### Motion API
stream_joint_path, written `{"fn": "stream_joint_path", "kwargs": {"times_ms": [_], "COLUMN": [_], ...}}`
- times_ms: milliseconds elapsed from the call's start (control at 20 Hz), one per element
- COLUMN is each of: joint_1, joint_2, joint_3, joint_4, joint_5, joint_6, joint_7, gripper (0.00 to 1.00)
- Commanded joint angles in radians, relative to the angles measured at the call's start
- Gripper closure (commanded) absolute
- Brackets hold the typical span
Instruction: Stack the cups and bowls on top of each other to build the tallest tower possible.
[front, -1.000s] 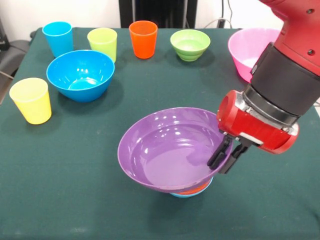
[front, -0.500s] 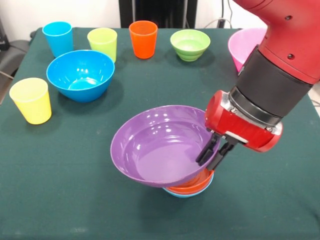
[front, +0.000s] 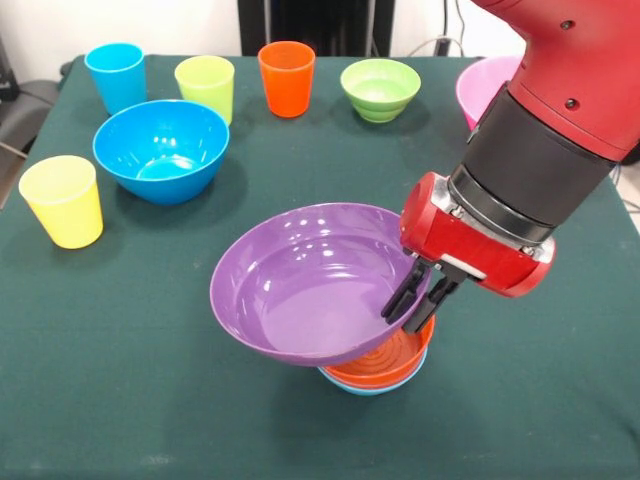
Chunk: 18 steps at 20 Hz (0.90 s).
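Front view, nearest me: a small orange plastic bowl (front: 385, 363) nests in a light-blue plastic bowl (front: 378, 386) on the green-clothed counter (front: 120, 380). My end effector (front: 414, 303) grips the rim of the wide purple plastic bowl (front: 300, 290), tilted above them. Farther off I see the yellow tumbler (front: 62, 200), deep blue bowl (front: 160, 148), then blue (front: 115, 76), lime (front: 205, 86) and orange cups (front: 286, 77), green bowl (front: 380, 89), pink bowl (front: 478, 88).

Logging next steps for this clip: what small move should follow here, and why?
Probably shift the wide purple plastic bowl back over the small orange bowl and lower it: the pincer grips its rim, but it hangs tilted and off-centre.
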Motion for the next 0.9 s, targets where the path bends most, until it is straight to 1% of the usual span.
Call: {"fn": "stream_joint_path", "kwargs": {"times_ms": [50, 350, 600, 900], "joint_1": [0.005, 0.010, 0.024, 0.032], "joint_2": [-0.023, -0.021, -0.010, -0.007], "joint_3": [0.106, 0.104, 0.099, 0.097], "joint_4": [0.079, 0.080, 0.086, 0.094], "joint_5": [-0.086, -0.087, -0.082, -0.082], "joint_6": [-0.022, -0.031, -0.035, -0.053], "joint_7": [-0.112, -0.099, -0.056, -0.036], "gripper": [1.00, 1.00, 1.00, 1.00]}}
